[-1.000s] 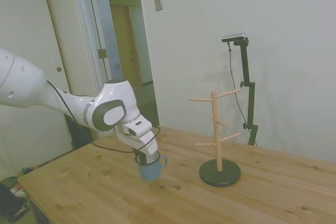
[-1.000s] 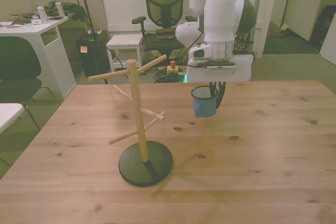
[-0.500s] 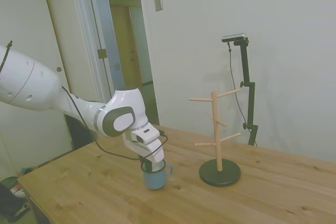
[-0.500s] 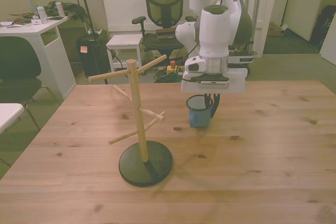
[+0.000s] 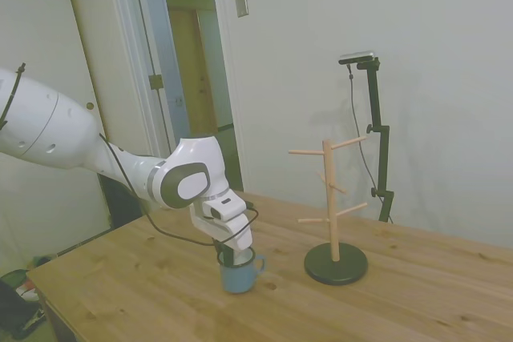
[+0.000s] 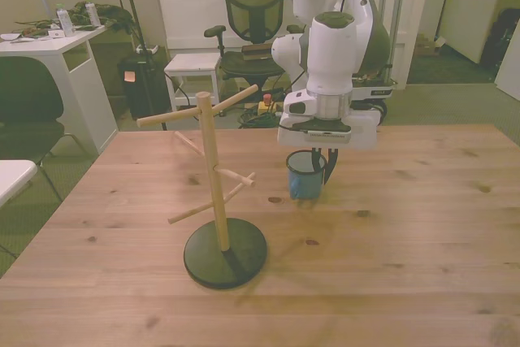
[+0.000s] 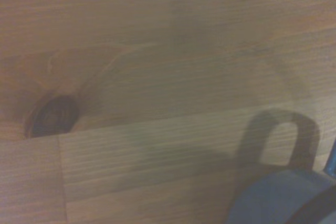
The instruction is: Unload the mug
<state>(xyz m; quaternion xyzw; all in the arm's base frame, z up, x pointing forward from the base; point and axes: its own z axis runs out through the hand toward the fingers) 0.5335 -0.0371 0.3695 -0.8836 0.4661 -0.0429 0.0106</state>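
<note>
- No readable writing, brand or label on anything in view.
- Mug (image 5: 238, 275): small, light blue, enamel look, dark rim, white inside, loop handle. Stands upright on the wooden worktop (image 5: 144, 286), off the rack.
- In the front view the mug (image 6: 305, 178) sits just under the white wrist, towards the front view's right of the rack.
- Claw (image 5: 231, 259) reaches down into the mug's mouth; its fingers are pinching the rim.
- Peg rack (image 5: 331, 202): pale wooden post with slim round pegs angled upward, on a flat round black base; all pegs bare. Near the mug, not touching.
- Worktop: light planks with visible grain and dark knots.
- Wrist view, blurry: blue mug edge (image 7: 278, 198), wood grain, one dark knot (image 7: 51, 115).
</note>
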